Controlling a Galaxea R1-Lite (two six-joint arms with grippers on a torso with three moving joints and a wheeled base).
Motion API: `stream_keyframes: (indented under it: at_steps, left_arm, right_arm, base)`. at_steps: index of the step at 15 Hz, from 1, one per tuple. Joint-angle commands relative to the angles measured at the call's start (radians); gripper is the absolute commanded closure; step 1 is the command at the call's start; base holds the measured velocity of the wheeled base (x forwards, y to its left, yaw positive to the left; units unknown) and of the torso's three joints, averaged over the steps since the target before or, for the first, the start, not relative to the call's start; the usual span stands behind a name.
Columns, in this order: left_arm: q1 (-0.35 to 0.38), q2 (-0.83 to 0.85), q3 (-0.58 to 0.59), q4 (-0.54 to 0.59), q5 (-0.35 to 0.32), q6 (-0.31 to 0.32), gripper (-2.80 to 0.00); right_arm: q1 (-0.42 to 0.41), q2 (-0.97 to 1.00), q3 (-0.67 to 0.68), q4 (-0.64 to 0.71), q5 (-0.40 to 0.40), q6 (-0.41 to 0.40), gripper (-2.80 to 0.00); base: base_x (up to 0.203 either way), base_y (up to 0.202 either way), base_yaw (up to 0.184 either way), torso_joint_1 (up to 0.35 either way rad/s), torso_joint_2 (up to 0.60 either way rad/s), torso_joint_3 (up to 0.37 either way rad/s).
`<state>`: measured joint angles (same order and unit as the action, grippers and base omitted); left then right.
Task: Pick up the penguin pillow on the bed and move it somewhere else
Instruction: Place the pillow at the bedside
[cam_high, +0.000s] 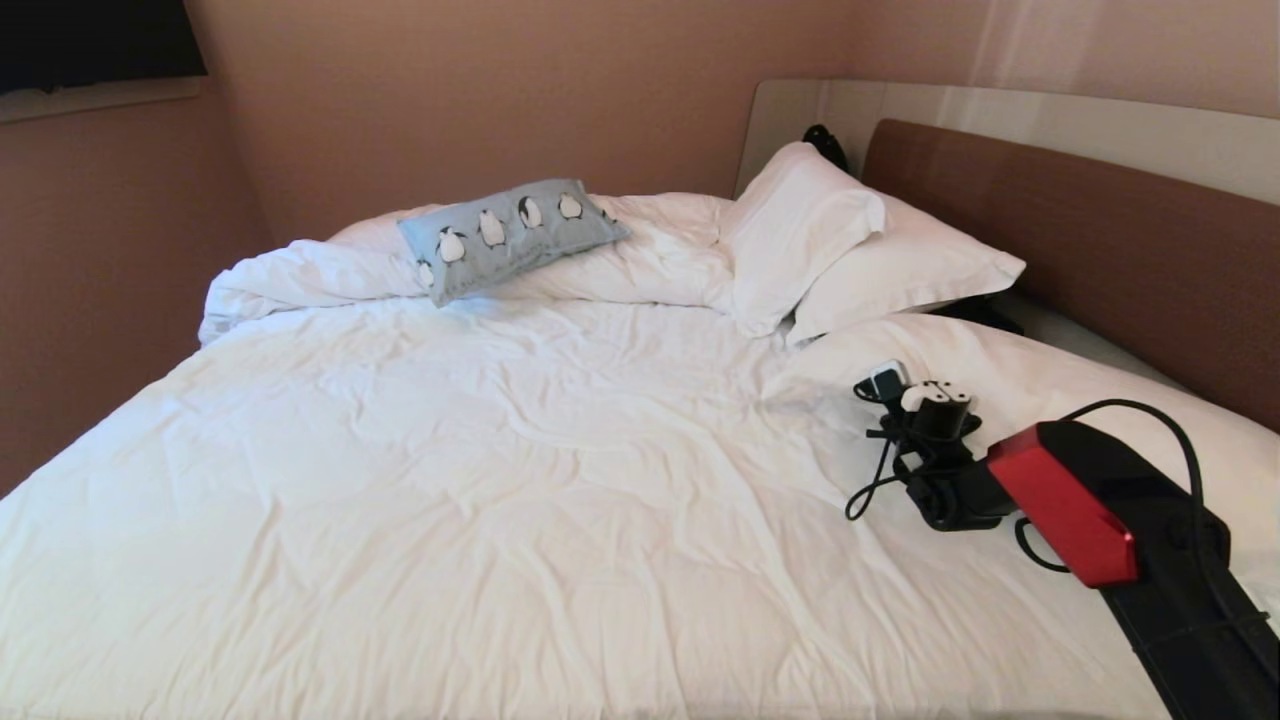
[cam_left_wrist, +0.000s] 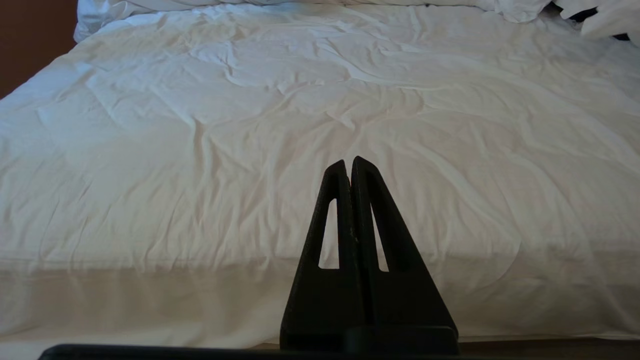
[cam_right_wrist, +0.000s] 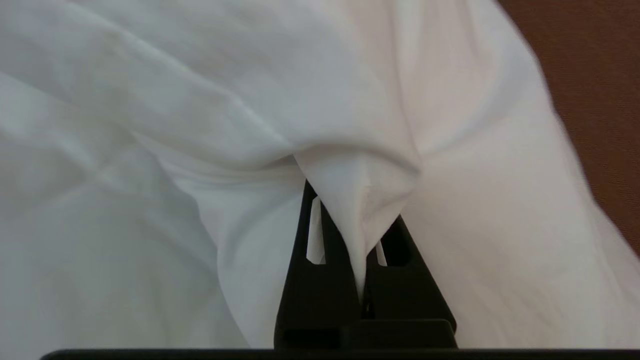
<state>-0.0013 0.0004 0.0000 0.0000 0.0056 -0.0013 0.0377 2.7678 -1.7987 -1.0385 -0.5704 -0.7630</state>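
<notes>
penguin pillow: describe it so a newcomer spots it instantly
On the bed, look to the far edge, left of the white pillows at the headboard. The penguin pillow lies on the bunched duvet: small, light blue, printed with black-and-white penguins, unlike everything white around it.

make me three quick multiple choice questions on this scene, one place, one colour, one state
1. Where is the penguin pillow?
A. far side of the bed, on bunched duvet
B. in a gripper
C. on the floor
2. Its background colour?
A. red
B. light blue
C. green
3. The right gripper is:
A. open above the pillow
B. shut on nothing
C. shut on white cloth
Answers: 1 A, it lies far from the gripper; 2 B, blue behind the penguins; 3 C, the right wrist view shows cloth pinched in its jaws.
</notes>
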Motion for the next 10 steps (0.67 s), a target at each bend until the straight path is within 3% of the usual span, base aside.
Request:
stream_keyframes:
  at_steps: [1,10]
  left_arm:
    - [0.0,0.0,0.001,0.0,0.001,0.0,0.0]
    - [0.0,0.0,0.001,0.0,0.001,0.0,0.0]
  right_arm:
    - [-0.014,-0.057,0.001,-0.006,-0.003,0.01,0.0]
    - [-0.085,-0.188,-0.002,0.006,-0.003,0.068,0.0]
  base:
    - [0.0,0.0,0.0,0.0,0.0,0.0]
    - [0.0,0.0,0.0,0.0,0.0,0.0]
